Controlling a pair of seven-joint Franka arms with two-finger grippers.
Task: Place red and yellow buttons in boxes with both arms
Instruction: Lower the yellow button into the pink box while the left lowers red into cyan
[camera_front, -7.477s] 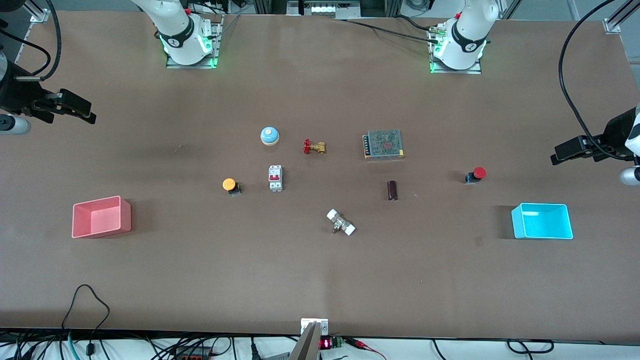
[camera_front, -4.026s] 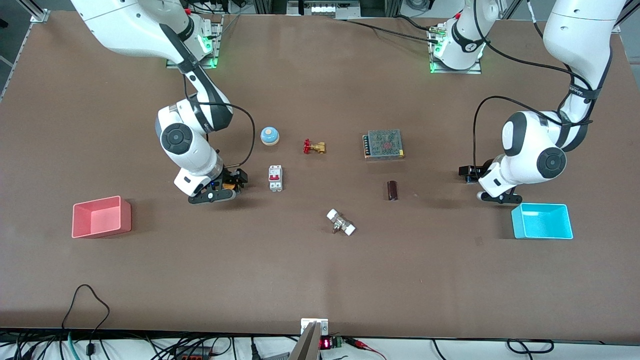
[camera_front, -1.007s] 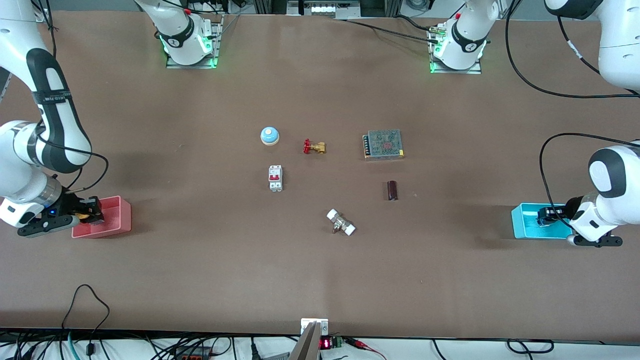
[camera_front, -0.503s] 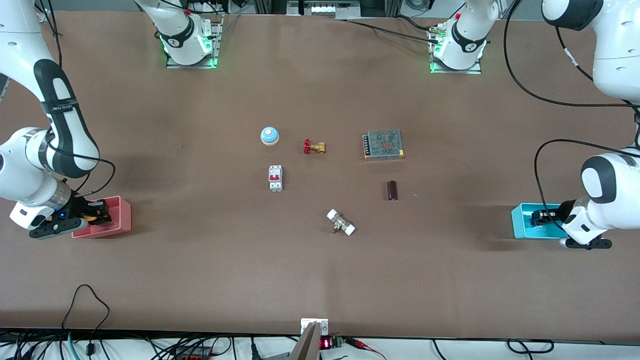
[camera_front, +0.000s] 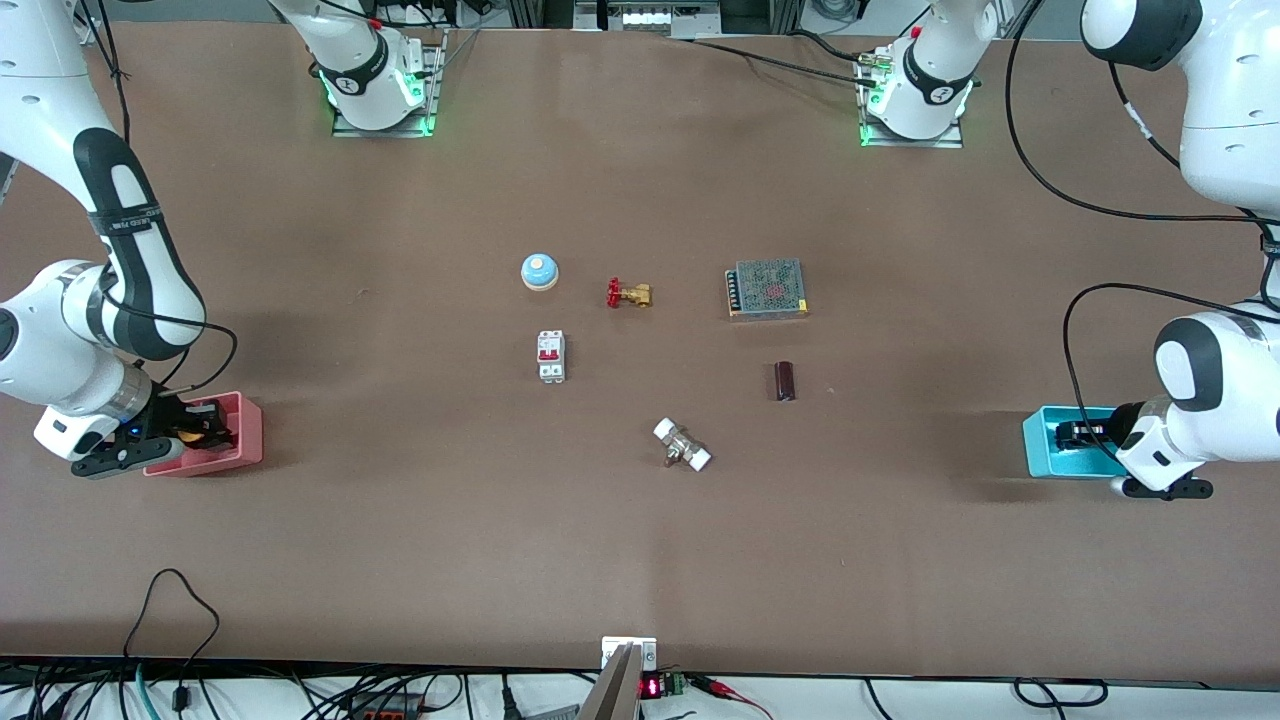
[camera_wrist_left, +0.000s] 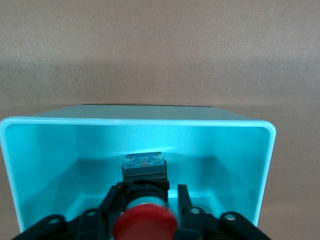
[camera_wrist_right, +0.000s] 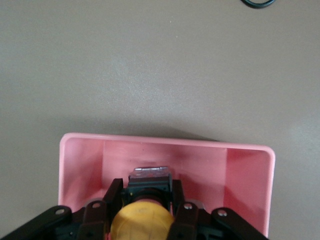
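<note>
My left gripper (camera_front: 1075, 436) is inside the cyan box (camera_front: 1040, 440) at the left arm's end of the table. In the left wrist view the red button (camera_wrist_left: 145, 225) lies between the fingers of my left gripper (camera_wrist_left: 148, 189), low in the cyan box (camera_wrist_left: 135, 121); one finger stands apart from it with a gap showing. My right gripper (camera_front: 205, 432) is inside the pink box (camera_front: 245, 430) at the right arm's end, shut on the yellow button (camera_front: 188, 436). The right wrist view shows my right gripper (camera_wrist_right: 148, 185) clamping the yellow button (camera_wrist_right: 142, 225) low inside the pink box (camera_wrist_right: 165, 141).
In the table's middle stand a blue bell (camera_front: 539, 271), a white breaker (camera_front: 550, 356), a red-handled brass valve (camera_front: 628, 294), a mesh-topped power supply (camera_front: 768, 289), a dark cylinder (camera_front: 785, 381) and a white-ended fitting (camera_front: 682, 445).
Both grippers have moved a long way down, from outside into their boxes. The left gripper's fingers now show a gap beside the red button.
</note>
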